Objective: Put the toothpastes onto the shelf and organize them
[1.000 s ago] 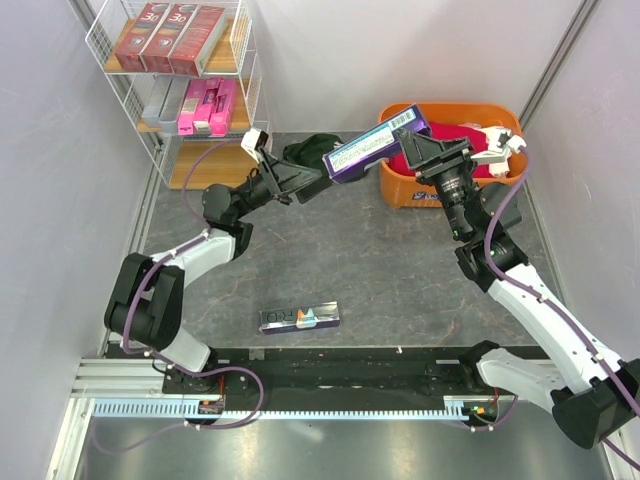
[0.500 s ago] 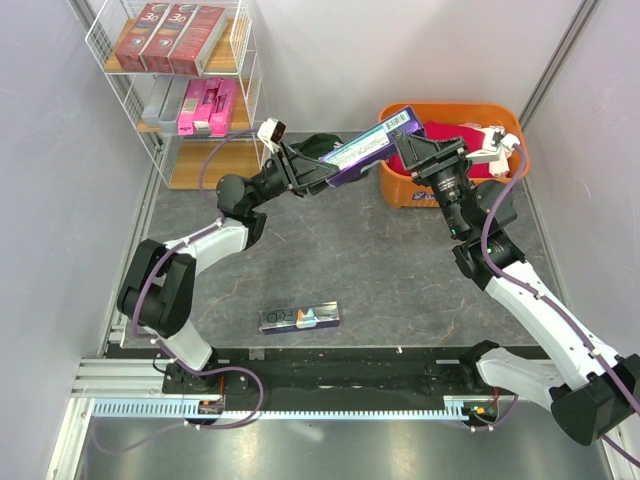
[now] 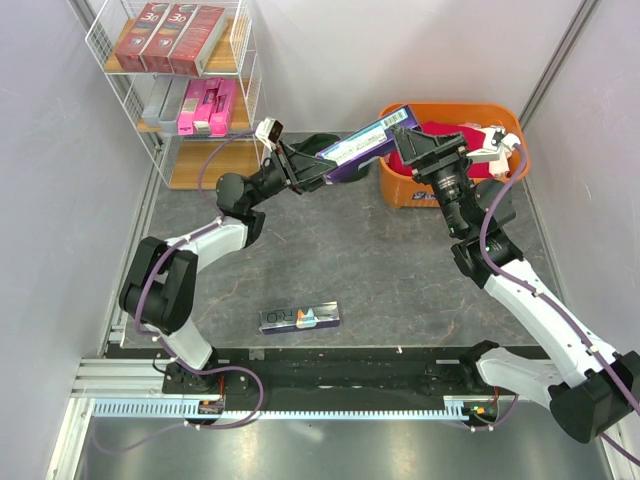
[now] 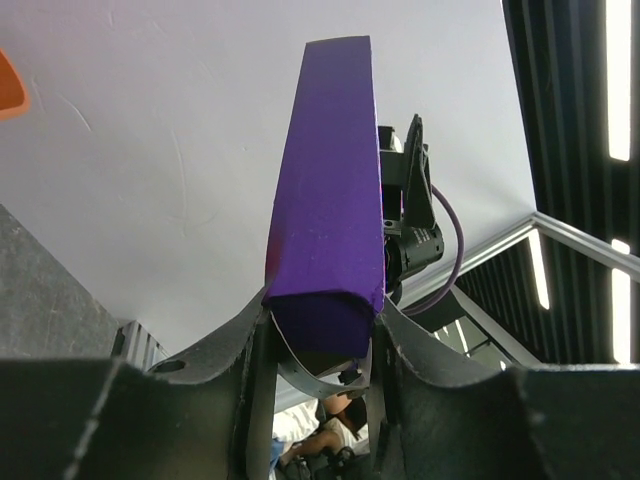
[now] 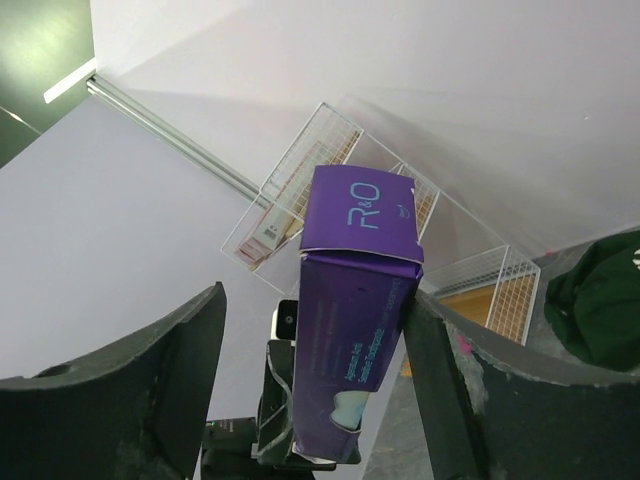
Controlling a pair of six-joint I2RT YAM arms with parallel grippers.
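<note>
Jaws of the left gripper pinch the lower end of the purple toothpaste box, held in the air, while those of the right gripper stand wide around its upper end. The shelf holds dark red boxes on top, with grey boxes and pink boxes on the middle board. The orange tub sits to its right, and a holographic box lies flat near the arm bases.

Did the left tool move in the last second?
Yes. The left tool slid right, away from the shelf toward the orange tub, and now grips the purple toothpaste.
</note>
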